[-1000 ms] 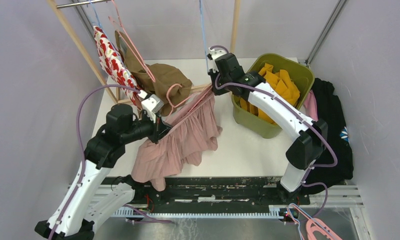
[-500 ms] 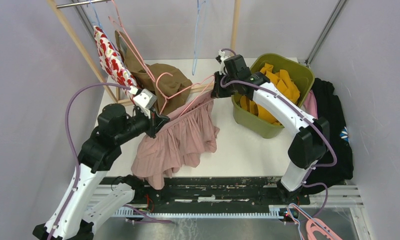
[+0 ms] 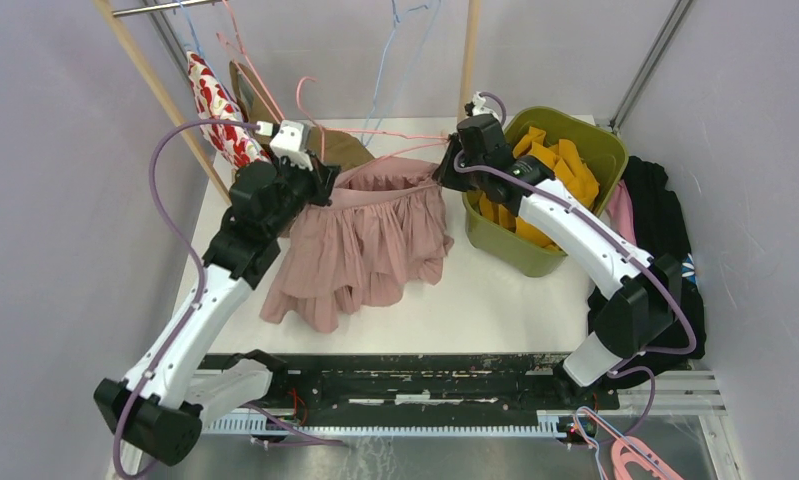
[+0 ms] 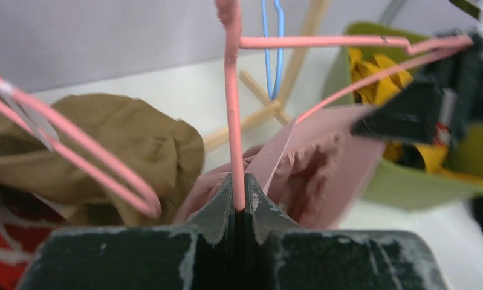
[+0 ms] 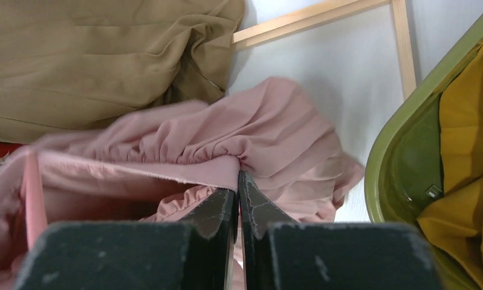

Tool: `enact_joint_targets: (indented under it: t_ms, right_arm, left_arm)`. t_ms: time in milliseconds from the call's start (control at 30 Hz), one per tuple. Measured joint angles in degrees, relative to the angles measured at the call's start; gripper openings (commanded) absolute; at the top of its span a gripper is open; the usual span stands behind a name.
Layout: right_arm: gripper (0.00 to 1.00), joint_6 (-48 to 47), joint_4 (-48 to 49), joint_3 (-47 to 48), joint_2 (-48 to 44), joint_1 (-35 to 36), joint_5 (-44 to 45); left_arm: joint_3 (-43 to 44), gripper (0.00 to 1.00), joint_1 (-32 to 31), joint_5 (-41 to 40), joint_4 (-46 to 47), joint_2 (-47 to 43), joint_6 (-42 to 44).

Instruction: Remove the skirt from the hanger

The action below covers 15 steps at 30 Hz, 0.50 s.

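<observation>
**A:** From above, what is each arm doing?

**B:** The left gripper [image 3: 322, 178] is clamping the pink wire hanger [image 3: 375, 131] below its hook. The right gripper [image 3: 445, 168] is pinching the far end of the pink skirt [image 3: 375, 240] at the waistband. The skirt is hanging between them and spilling onto the white table [image 3: 515, 300], just beside the green bin [image 3: 575, 115].

**A:** Which way is it lying?

**B:** The waistband is running left to right, gripper to gripper, with the hanger's wires stretching just above it.

**A:** And the left wrist camera?

**B:** The jaws are pressing together on the hanger's upright wire. The skirt is bunching straight ahead, with the right gripper beyond it by the hanger's far tip.

**A:** The right wrist?

**B:** Its jaws are squeezing the waistband's edge, with a brown garment [image 5: 106, 54] lying past it.

**A:** So which arm is freeing it?

**B:** I'm judging it's the right arm, since it is the one gripping the cloth. It should draw the cloth rightward along that axis while the left arm is anchoring the hanger. I can't tell whether any cloth is catching on the hanger.
</observation>
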Motion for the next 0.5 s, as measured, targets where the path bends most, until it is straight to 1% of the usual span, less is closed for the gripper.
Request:
enact_joint_targets:
  t_ms: [133,233,267,400,500]
  right_arm:
    - [0.09,-0.1,0.0,0.9,0.2,1.4,1.4]
    - [0.09,-1.4,-1.2,3.1,0.9,2.4,1.7]
    - [0.09,-2.4,-2.1,4.5,1.4,2.8,2.7]
    - [0.09,-6.5,-4.3,9.0,3.3,2.8,6.6]
    - [0.09,-9.7,-4.6,12.6,5.4,3.1,8.3]
  left_arm:
    - [0.0,0.03,0.1,-4.1,9.3,4.9,-3.1]
    - [-0.4,0.03,0.0,-5.2,13.7,6.0,-5.3]
    - [-0.8,0.03,-0.3,-5.3,15.6,5.3,-6.2]
    - [-1.6,0.03,-2.6,-3.8,16.4,1.0,-6.7]
    - [-2.5,0.03,-6.6,2.3,15.5,-4.5,-7.5]
